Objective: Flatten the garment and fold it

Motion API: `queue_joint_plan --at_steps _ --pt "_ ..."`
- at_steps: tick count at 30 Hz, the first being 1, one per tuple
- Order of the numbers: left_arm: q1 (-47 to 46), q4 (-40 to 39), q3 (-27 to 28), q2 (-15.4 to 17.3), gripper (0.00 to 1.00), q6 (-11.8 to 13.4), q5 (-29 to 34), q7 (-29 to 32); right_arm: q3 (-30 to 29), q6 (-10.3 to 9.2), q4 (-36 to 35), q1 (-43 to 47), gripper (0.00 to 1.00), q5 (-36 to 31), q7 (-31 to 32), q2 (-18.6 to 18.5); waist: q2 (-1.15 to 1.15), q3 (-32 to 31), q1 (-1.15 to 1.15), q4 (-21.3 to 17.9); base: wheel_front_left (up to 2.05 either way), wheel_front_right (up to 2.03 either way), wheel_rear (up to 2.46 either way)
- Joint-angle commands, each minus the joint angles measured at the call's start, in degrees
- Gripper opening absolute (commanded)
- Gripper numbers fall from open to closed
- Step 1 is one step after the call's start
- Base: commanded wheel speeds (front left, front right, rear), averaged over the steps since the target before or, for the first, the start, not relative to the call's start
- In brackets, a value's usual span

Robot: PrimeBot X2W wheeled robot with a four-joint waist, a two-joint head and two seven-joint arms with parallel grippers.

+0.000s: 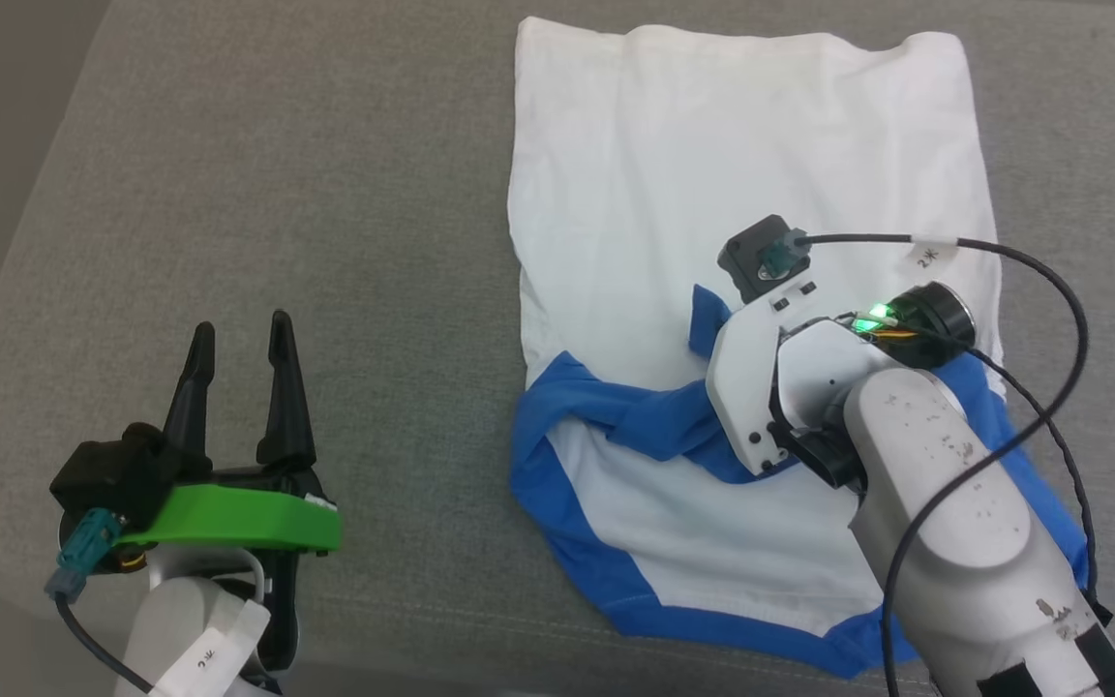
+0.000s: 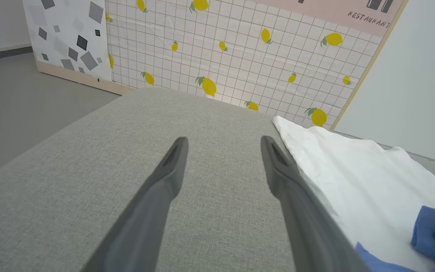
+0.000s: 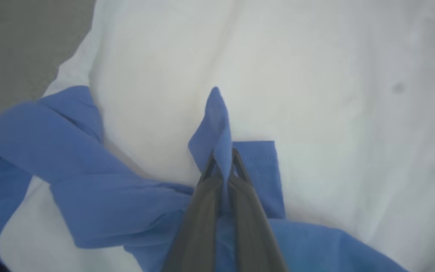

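The garment (image 1: 712,165), a white T-shirt with blue sleeves, lies on the grey cushion with its white body stretching away from me. A blue sleeve (image 1: 635,411) is bunched across its near part. My right gripper (image 3: 223,160) is shut on a fold of blue sleeve cloth, which sticks up between the fingertips over the white body (image 3: 315,75). In the head view the right wrist (image 1: 770,378) hides those fingers. My left gripper (image 1: 240,339) stands open over bare cushion to the left of the garment, holding nothing. Its open fingers (image 2: 176,158) sit left of the white hem (image 2: 338,162).
The grey cushion (image 1: 277,194) has rounded edges at the left and near sides, with floor beyond. A black cable (image 1: 1051,281) loops over the garment's right side. Behind the cushion stand a lemon-print panel (image 2: 240,49) and a panel with grey shapes (image 2: 66,37).
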Motion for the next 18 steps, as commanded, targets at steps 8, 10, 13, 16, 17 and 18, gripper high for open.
queue_joint_plan --at_steps 8,10,13,16,17,18 --pt "-1.0 1.2 -0.3 -0.4 1.0 -0.2 -0.8 -0.2 1.2 -0.09 3.2 -2.1 1.0 7.5 -2.0 0.0 0.0 0.5 0.0 0.9 0.0 0.0 0.0" --pt "-0.7 1.6 -0.2 -0.4 1.0 -0.2 -0.7 -0.2 0.5 -0.09 0.4 -1.1 1.0 9.6 -3.7 0.0 0.0 -0.2 0.0 0.1 0.0 0.0 0.0" --pt "-0.1 2.0 0.1 -0.4 1.0 -0.2 -0.5 -0.2 -0.7 -0.09 -6.0 1.4 1.0 11.7 -7.2 -0.2 0.0 -1.6 0.0 -1.5 0.0 0.0 0.0" --pt "0.5 2.3 0.3 -0.1 1.0 -0.2 -0.1 -0.2 -2.4 -0.09 -13.1 4.8 1.0 12.7 -11.2 -1.0 0.0 -2.8 0.0 -3.5 0.0 0.0 0.0" --pt "0.7 2.6 0.3 0.2 1.0 -0.3 -0.1 -0.2 -3.0 -0.09 -15.6 6.4 1.0 12.9 -12.8 -1.4 0.0 -3.2 0.0 -4.3 0.0 0.0 0.0" --pt "0.7 2.7 0.3 0.4 1.0 -0.3 0.0 -0.2 -3.5 -0.09 -17.5 7.6 1.0 13.0 -14.3 -1.7 0.0 -3.5 0.0 -5.0 0.0 0.0 0.0"
